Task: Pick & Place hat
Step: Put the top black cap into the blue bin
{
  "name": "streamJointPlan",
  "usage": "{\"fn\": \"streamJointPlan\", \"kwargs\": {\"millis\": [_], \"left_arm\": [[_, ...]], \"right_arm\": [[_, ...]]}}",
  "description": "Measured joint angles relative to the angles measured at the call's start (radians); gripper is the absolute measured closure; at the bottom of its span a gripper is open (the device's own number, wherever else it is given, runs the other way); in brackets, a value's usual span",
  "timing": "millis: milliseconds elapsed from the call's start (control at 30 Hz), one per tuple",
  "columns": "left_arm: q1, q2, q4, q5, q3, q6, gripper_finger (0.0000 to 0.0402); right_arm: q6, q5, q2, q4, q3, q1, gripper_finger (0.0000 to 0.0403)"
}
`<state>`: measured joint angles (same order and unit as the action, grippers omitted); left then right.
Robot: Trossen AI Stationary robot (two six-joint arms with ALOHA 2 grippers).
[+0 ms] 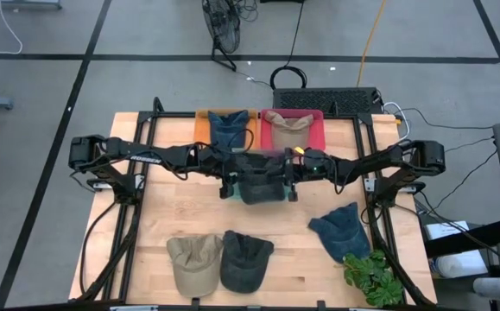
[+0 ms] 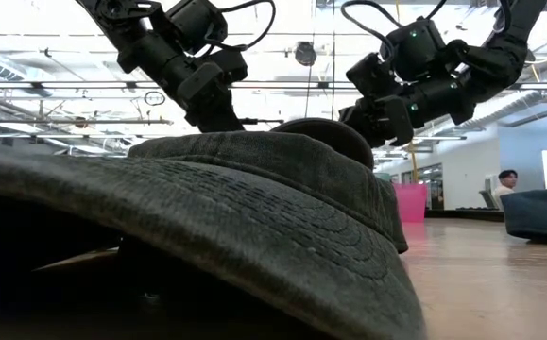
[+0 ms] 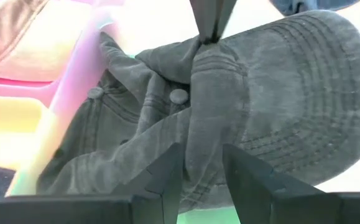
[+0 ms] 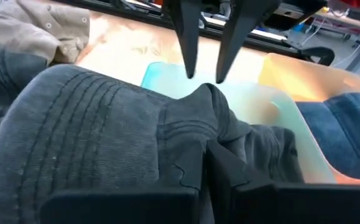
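Observation:
A dark grey cap [image 1: 258, 186] sits between my two grippers over a teal bin [image 4: 161, 71] at the table's middle. Its stitched brim [image 4: 74, 118] points toward the near edge. My right gripper [image 4: 206, 165] comes from the table's right and is shut on a raised fold of the cap. My left gripper [image 3: 203, 171] comes from the left and is open. Its fingers stand on either side of the same fold [image 3: 206, 118], and I cannot tell whether they touch it. Whether the cap's lower parts rest in the bin is hidden. My right gripper pinches a raised fold of cloth [image 4: 207, 102] between its two fingers, where the crown meets the brim. It slants down from the table's right and lies along the fold. From the left wrist view its fingertips [image 3: 209, 28] are closed on the fold's end. The crown sags slack around it.
At the far edge an orange bin [image 1: 202, 121] holds a blue hat [image 1: 229, 128], and a red bin [image 1: 319, 117] holds a tan hat [image 1: 286, 125]. On the near table lie a tan cap [image 1: 193, 259], a dark cap [image 1: 245, 257], a blue cap [image 1: 340, 229] and a plant [image 1: 375, 276].

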<state>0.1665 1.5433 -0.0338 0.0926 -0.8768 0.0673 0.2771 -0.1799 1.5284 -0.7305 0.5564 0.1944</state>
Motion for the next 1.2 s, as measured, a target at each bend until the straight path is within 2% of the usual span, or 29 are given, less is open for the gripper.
{"fn": "streamJointPlan", "kwargs": {"millis": [133,300,500,633,700,800,933,1033,1200], "left_arm": [[-0.013,0.0,0.0,0.022,0.0,-0.002,0.0274],[-0.041,0.0,-0.009,0.017,0.0,-0.001,0.0257],[-0.06,0.0,-0.009,-0.179,0.0,-0.041,0.02],[-0.056,0.0,-0.009,-0.194,0.0,-0.079,0.0156],[-0.057,0.0,-0.008,-0.182,0.0,-0.08,0.0137],[-0.057,0.001,-0.009,-0.123,0.0,-0.078,0.0116],[-0.052,0.001,-0.003,-0.126,0.0,-0.072,0.0101],[-0.038,0.001,0.025,-0.161,0.0,-0.073,0.01],[-0.017,0.001,0.038,-0.165,0.0,-0.089,0.0112]], "right_arm": [[0.0,-0.001,0.0,0.033,0.0,0.003,0.0396],[0.004,-0.003,0.0,0.056,0.0,0.003,0.0345],[-0.029,0.001,0.0,0.053,0.0,0.003,0.025],[-0.107,-0.01,0.0,0.056,0.0,0.014,0.0208],[-0.155,-0.051,0.0,0.064,0.0,0.022,0.0199],[-0.195,-0.142,0.0,0.073,0.0,0.036,0.0197],[-0.253,-0.199,0.0,0.073,0.0,0.06,0.0213],[-0.265,-0.208,0.0,0.099,0.0,0.069,0.0239],[-0.238,-0.322,0.0,0.115,0.0,0.08,0.0306]]}}
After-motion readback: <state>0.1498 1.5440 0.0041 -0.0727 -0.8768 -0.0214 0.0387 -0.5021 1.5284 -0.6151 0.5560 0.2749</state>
